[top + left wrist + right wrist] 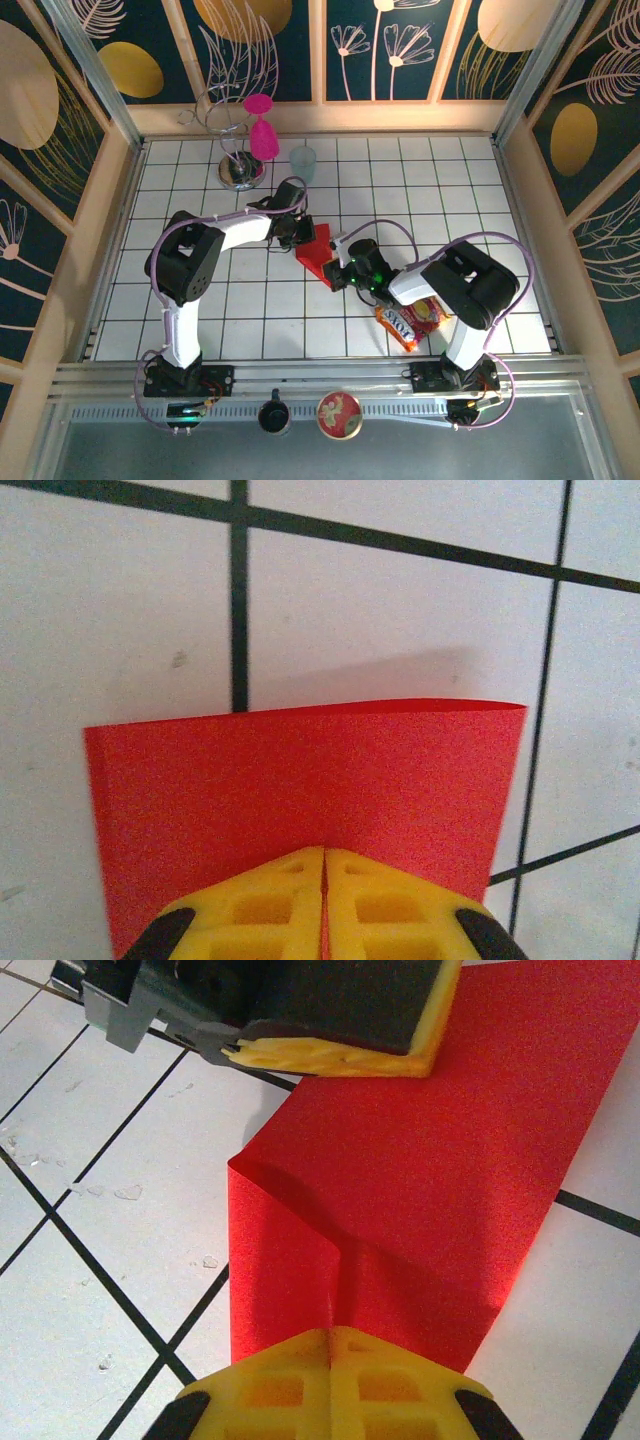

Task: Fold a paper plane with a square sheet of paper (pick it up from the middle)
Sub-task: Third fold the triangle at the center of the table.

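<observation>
Left claw (323,865) presses on and right claw (331,1345) pinches the square sheet of paper (430,1150) (snack packet (411,321) print unreadable).

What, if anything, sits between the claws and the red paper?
Nothing visible: the left gripper presses on the red sheet of paper and the right gripper pinches it between shut fingers.

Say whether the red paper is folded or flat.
Folded: the red paper is doubled over, a flap and crease showing by the right hand.
</observation>
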`<state>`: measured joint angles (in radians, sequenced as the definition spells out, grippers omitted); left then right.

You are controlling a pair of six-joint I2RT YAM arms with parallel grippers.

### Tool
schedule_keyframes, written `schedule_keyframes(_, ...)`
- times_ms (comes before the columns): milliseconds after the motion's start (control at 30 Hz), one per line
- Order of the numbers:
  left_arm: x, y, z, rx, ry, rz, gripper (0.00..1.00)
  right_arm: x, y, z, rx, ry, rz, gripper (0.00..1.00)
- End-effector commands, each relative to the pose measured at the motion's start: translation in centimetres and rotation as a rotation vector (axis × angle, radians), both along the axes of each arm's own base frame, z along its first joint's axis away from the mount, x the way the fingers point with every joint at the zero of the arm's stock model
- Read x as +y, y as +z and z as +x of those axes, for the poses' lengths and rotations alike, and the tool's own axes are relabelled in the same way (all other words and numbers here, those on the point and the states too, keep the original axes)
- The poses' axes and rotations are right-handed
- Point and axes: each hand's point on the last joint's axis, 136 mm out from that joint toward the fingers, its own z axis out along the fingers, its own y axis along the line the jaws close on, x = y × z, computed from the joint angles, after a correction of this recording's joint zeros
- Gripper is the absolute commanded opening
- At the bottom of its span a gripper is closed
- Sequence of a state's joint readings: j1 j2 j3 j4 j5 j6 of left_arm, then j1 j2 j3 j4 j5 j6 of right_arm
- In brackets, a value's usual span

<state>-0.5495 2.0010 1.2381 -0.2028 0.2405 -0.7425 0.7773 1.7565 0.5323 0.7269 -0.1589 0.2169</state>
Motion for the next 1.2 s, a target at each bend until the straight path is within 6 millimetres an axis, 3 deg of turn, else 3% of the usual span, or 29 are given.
schedule_keyframes(0, 1.0, -0.9, -0.2, 0.025, -0.003, 0.055, 0.07, 0.3, 0.0, 0.6, 0.017, -0.003, 0.015, 0.00)
schedule_keyframes(467, 1.3, -2.6, -1.1, 0.071, -0.027, 0.078, 0.03, 0.4, -0.2, 1.0, 0.030, -0.006, 0.010, 0.00)
schedule_keyframes(1167, 1.0, -2.4, -1.0, 0.068, -0.032, 0.071, 0.04, 0.3, -0.5, 0.5, 0.078, -0.001, -0.004, 0.00)
